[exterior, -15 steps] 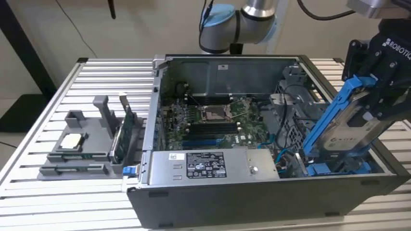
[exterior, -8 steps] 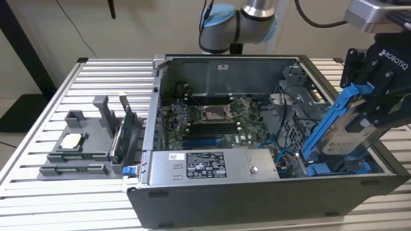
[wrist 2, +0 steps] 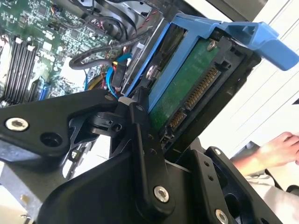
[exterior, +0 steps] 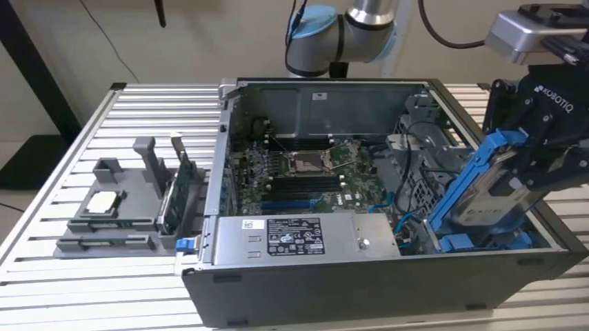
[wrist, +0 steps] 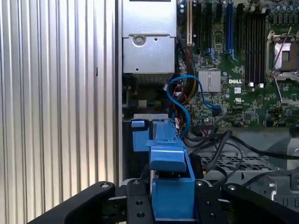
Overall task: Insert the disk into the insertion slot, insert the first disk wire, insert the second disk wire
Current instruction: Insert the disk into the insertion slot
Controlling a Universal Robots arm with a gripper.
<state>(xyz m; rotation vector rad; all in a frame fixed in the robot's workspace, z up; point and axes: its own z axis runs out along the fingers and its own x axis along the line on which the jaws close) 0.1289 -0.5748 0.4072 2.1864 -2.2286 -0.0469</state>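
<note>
Slatted metal table [exterior: 55, 276], one, carrying one open computer case [exterior: 368, 289] lying on its side. Table edges cut off in the exterior view.

One arm [exterior: 341, 31] behind the case, upper part cut off.

Inside the case:
- one motherboard [exterior: 304, 172] across the floor
- one grey power-supply box [exterior: 294, 238] against the near wall
- one blue cable [wrist: 182, 102] looping beside the board; its far end is lost among black wires

On the exterior view's left, one grey fixture tray [exterior: 110, 214], well apart from the case. Its small parts are hard to make out.

Gripper [exterior: 529, 172] stands over the case corner on the exterior view's right. Its body is partly cut off by the frame edge.

One disk [exterior: 483, 196] in its blue carrier, tilted steeply. Upper end is raised above the case rim, lower end is down at the blue rails of the insertion slot [exterior: 478, 241]. Near wall of the case hides that lower end, so whether it has entered the slot cannot be told.

Two fingers [wrist: 138, 203] in the first wrist view, one on each side of the carrier, clamped against it with the disk [wrist: 168, 158] between them. In the second wrist view, the disk's green circuit side [wrist 2: 187, 88] faces the camera, one finger [wrist 2: 145, 140] pressed along its edge.

One person's hand [wrist 2: 275, 149] at the frame edge in the second wrist view, apart from the gripper, partly cut off
</note>
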